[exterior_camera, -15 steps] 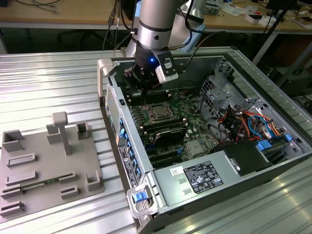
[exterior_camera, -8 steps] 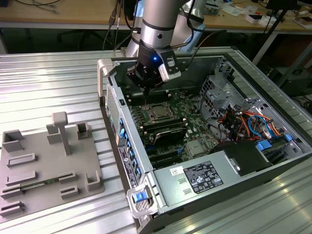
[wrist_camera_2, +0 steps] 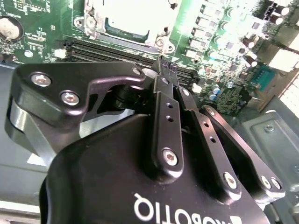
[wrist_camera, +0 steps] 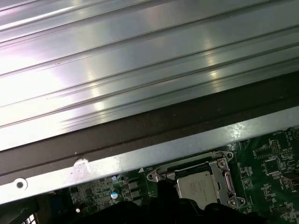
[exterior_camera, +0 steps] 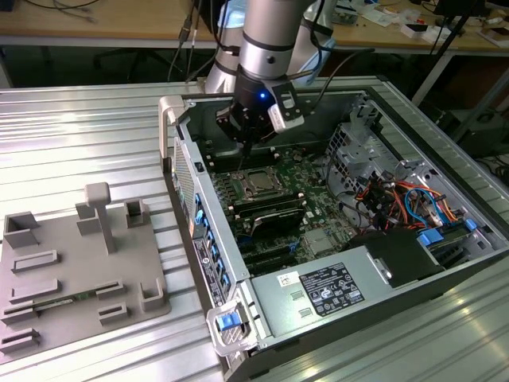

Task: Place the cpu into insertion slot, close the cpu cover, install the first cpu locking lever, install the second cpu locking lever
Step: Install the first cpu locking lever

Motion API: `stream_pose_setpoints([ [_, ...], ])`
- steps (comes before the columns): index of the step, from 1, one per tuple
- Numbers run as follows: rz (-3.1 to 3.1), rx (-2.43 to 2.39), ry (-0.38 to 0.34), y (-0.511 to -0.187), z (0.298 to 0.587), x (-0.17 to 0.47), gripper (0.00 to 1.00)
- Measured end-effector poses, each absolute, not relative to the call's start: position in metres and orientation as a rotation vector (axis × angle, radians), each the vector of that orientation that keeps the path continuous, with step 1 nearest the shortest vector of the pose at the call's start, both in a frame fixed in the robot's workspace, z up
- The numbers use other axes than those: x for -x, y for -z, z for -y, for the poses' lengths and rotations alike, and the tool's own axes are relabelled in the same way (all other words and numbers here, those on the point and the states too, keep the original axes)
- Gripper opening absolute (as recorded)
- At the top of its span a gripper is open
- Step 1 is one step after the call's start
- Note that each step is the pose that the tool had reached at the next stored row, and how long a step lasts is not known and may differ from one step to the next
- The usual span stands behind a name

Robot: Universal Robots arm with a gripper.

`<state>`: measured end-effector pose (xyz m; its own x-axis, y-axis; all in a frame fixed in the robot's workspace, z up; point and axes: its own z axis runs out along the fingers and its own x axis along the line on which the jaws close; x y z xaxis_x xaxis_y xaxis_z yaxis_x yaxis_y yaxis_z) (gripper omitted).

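Note:
The cpu [exterior_camera: 256,185] lies flat in the insertion slot [exterior_camera: 256,173] on the green motherboard, its silver-grey top showing. In the first wrist view the cpu [wrist_camera: 200,187] sits inside the silver cpu cover [wrist_camera: 225,173], which lies down around it. A thin metal lever [wrist_camera: 187,164] runs along one edge of the socket. My gripper [exterior_camera: 248,150] hangs a little above the board, just behind the socket in the exterior view. In the second wrist view the gripper [wrist_camera_2: 163,65] has its black fingers [wrist_camera_2: 164,100] pressed together with nothing between them, short of the insertion slot [wrist_camera_2: 125,23].
The open computer case has a metal wall [exterior_camera: 184,151] at the exterior view's left and a drive cage with coloured cables [exterior_camera: 398,199] at its right. Black memory slots [exterior_camera: 266,211] lie in front of the socket. A grey fixture tray [exterior_camera: 71,270] rests on the ribbed table.

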<state>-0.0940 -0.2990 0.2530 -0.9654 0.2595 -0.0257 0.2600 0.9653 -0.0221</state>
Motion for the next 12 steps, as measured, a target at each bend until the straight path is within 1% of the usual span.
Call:
stream_pose_setpoints([
  [12,-3.094,-0.394,0.039,-0.251,0.297,0.082,0.11],
])
